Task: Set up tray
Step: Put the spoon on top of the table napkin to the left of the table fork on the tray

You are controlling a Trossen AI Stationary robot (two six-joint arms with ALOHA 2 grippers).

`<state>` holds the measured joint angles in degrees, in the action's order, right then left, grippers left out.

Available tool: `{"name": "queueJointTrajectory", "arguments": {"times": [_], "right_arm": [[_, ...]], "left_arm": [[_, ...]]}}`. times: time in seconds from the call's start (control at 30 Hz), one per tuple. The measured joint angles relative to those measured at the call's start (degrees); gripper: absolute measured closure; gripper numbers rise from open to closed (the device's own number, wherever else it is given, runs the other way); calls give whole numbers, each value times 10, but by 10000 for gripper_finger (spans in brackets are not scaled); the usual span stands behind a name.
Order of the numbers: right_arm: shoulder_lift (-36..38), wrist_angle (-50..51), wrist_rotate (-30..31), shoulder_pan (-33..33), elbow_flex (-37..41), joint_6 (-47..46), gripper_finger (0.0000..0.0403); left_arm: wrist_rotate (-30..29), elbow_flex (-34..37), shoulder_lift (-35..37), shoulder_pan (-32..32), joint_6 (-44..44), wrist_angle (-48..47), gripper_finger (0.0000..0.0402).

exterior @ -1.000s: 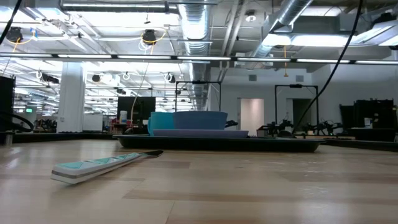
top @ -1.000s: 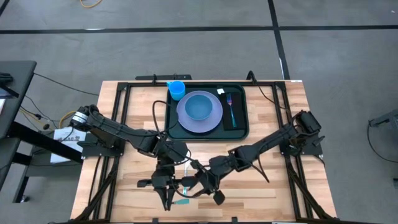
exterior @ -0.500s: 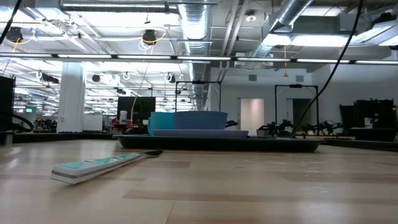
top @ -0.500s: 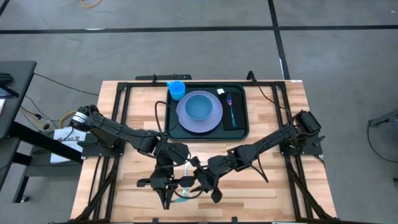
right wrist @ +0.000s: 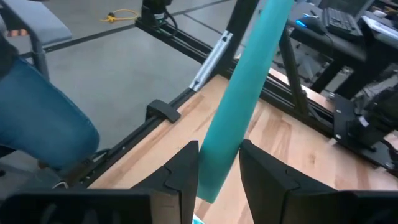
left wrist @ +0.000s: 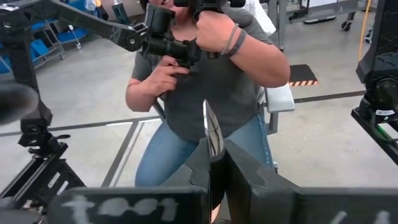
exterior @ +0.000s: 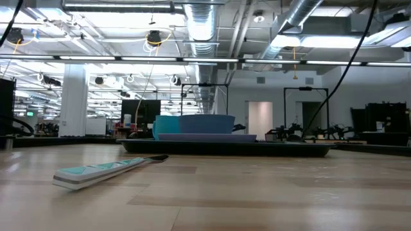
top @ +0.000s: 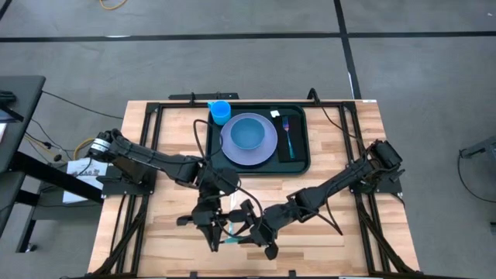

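Wooden table (top: 341,236) carries the dark rectangular plastic tray (top: 298,164), long axis left-right. Right gripper (right wrist: 219,163) is part open around a teal handle (right wrist: 245,93); left gripper (left wrist: 214,160) pinches a metal blade (left wrist: 211,127).

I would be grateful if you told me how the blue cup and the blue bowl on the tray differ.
The cup is narrow and bright blue; the bowl is wider and a duller blue. The cup stands straight on the tray, in a far corner; the bowl sits on the lavender plate in the middle. Both are blue, open side up, and on the tray.
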<state>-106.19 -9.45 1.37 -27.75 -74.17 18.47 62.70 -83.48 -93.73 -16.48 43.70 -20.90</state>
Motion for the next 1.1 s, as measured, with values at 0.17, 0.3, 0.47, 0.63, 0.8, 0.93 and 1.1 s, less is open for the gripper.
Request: {"name": "queueJointTrajectory", "arguments": {"times": [0.17, 0.3, 0.47, 0.63, 0.8, 0.93, 1.1], "right_arm": [[0, 0, 26, 1, 0, -4, 296], [0, 0, 31, 3, 0, -4, 296], [0, 3, 31, 4, 1, -3, 296], [0, -1, 31, 9, 1, 9, 296], [0, -1, 33, 12, 1, 8, 314], [0, -2, 35, 14, 1, 6, 338], [0, -4, 35, 14, 1, 0, 338]], "left_arm": [[0, 0, 0, 8, 6, 9, 399], [-1, 0, 0, 11, 9, 15, 399], [-34, 0, 3, 11, 10, 17, 399], [-37, 0, 4, 12, 14, 17, 399], [-45, 0, 4, 12, 15, 12, 399], [-49, 0, 4, 12, 15, 12, 399], [-49, 0, 4, 12, 15, 12, 399]]}}
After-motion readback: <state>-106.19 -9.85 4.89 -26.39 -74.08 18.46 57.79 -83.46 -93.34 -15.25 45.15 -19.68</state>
